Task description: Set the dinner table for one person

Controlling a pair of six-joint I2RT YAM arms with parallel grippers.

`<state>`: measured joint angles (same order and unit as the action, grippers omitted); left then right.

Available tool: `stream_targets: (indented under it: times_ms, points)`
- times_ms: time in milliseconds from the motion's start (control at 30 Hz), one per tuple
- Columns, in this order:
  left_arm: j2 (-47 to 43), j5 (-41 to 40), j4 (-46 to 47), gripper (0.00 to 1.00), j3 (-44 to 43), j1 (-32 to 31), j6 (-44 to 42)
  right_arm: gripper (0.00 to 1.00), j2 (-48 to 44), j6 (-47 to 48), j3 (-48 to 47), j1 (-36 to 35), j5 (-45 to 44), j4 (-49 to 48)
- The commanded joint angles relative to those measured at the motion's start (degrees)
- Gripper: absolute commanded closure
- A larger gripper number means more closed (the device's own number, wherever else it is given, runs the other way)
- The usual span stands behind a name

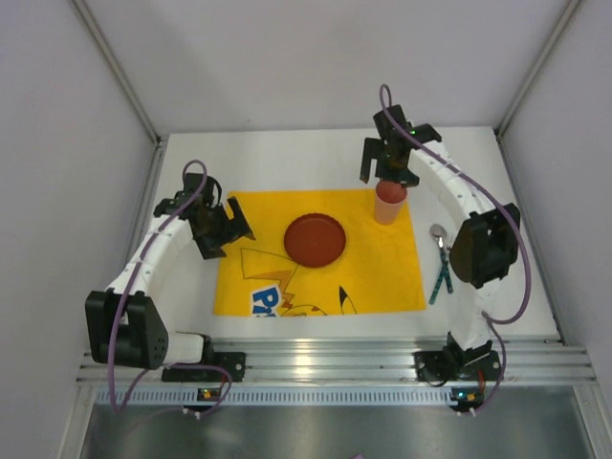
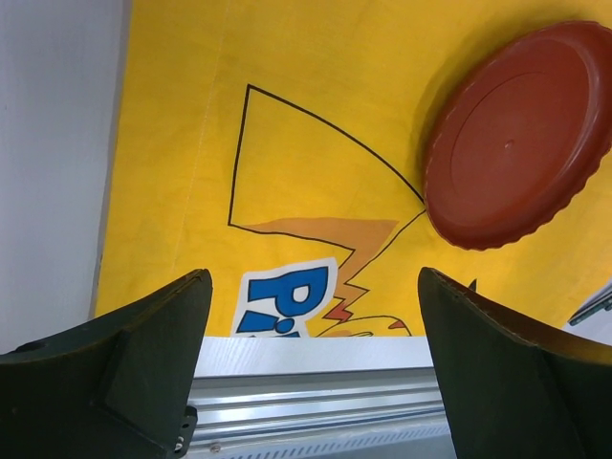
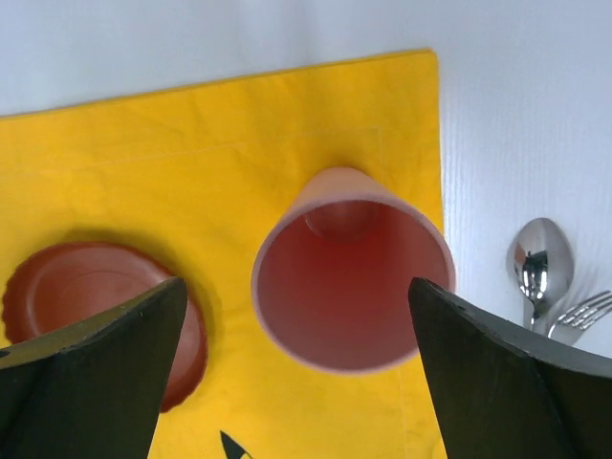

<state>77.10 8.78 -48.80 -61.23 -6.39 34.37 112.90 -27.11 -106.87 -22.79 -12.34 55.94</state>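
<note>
Spotted right hand point(image 3: 296, 284) spread open over the upright pink cup point(image 3: 354, 277) at the placemat point(image 3: 143, 163) corner, left hand point(image 2: 316, 273) open too; probably needed a straight-up retreat, no rim clipping.

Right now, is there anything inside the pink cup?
Nothing. The right wrist view looks down into the cup and shows only its bare walls and base. It stands upright on the yellow placemat; the patch of mat beneath it is covered.

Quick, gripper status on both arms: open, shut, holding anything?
Left gripper: jaws open, holding nothing.
Right gripper: jaws open over the pink cup, not gripping it.
</note>
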Motion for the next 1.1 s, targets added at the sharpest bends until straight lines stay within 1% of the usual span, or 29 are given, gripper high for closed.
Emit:
stream_targets:
  times_ms: [0,100,233,300,333,367,400,433,467,500,533,567,600,633,767,933,967,1000,1033,1067]
  points:
    - [-0.2,1.1,3.1,0.06,0.1,0.2,-0.6,0.0,-8.4,1.3,-4.8,-0.4,-2.3,4.3]
    - [1.4,1.1,2.2,0.04,-2.0,0.2,-1.2,0.0,-13.4,1.4,-3.7,-0.4,-3.7,6.0]
    - [2.3,0.6,2.0,0.04,-2.9,0.2,-1.8,0.0,-21.0,2.1,1.0,-0.3,-6.6,6.8]
    - [2.5,0.6,2.1,0.04,-2.8,0.2,-1.9,0.0,-25.9,2.3,3.4,-0.2,-10.5,6.9]
    - [2.4,0.5,2.1,0.04,-2.7,0.2,-2.0,0.0,-27.6,1.9,6.6,0.0,-12.4,6.4]
    - [2.4,0.5,2.3,0.04,-2.4,0.2,-2.0,0.0,-31.7,2.1,8.9,0.2,-15.0,5.5]
    - [2.1,0.6,2.6,0.04,-1.8,0.2,-2.0,0.0,-34.0,2.2,11.6,1.9,-15.5,3.9]
    - [1.9,0.8,2.7,0.04,-1.4,0.2,-2.0,0.0,-36.2,2.0,16.8,3.3,-15.2,1.4]
    - [1.8,1.0,3.1,0.04,-1.1,0.2,-2.1,0.0,-40.5,1.6,19.8,5.1,-12.8,0.1]
    - [1.7,1.1,3.2,0.03,-0.4,0.2,-2.2,0.0,-42.7,0.9,22.7,9.5,-11.4,-0.9]
    - [1.5,1.6,3.3,0.03,-0.1,0.2,-2.2,0.0,-44.7,0.1,27.8,12.4,-9.3,-2.6]
    - [1.5,1.7,3.2,0.03,-0.1,0.2,-2.4,0.01,-47.8,-0.7,30.2,15.6,-2.3,-3.5]
    - [1.3,1.7,3.1,0.03,0.1,0.2,-2.6,0.01,-49.0,-0.7,32.6,21.0,0.9,-4.2]
    - [1.1,1.6,2.9,0.03,0.1,0.2,-2.7,0.01,-49.8,-0.6,36.3,22.2,3.0,-4.4]
    - [-1.0,0.3,2.0,0.03,0.9,0.2,-3.3,0.0,-50.2,0.6,43.3,22.3,6.0,-4.4]
    - [-3.1,0.6,1.9,0.03,3.7,0.2,-3.3,0.01,-47.4,1.6,49.7,22.3,4.4,-5.5]
    - [-3.4,0.5,1.9,0.04,4.3,0.2,-3.3,0.03,-45.5,1.6,50.5,22.3,3.6,-5.8]
    - [-4.1,0.5,1.9,0.04,5.1,0.2,-3.3,0.06,-44.5,1.7,51.4,24.4,3.6,-6.5]
    - [-4.3,0.4,1.8,0.04,5.5,0.2,-3.2,0.13,-43.4,1.6,53.0,24.7,3.6,-8.0]
    - [-4.8,0.3,1.8,0.04,5.9,0.2,-3.1,0.17,-41.5,1.6,53.7,25.1,4.1,-9.0]
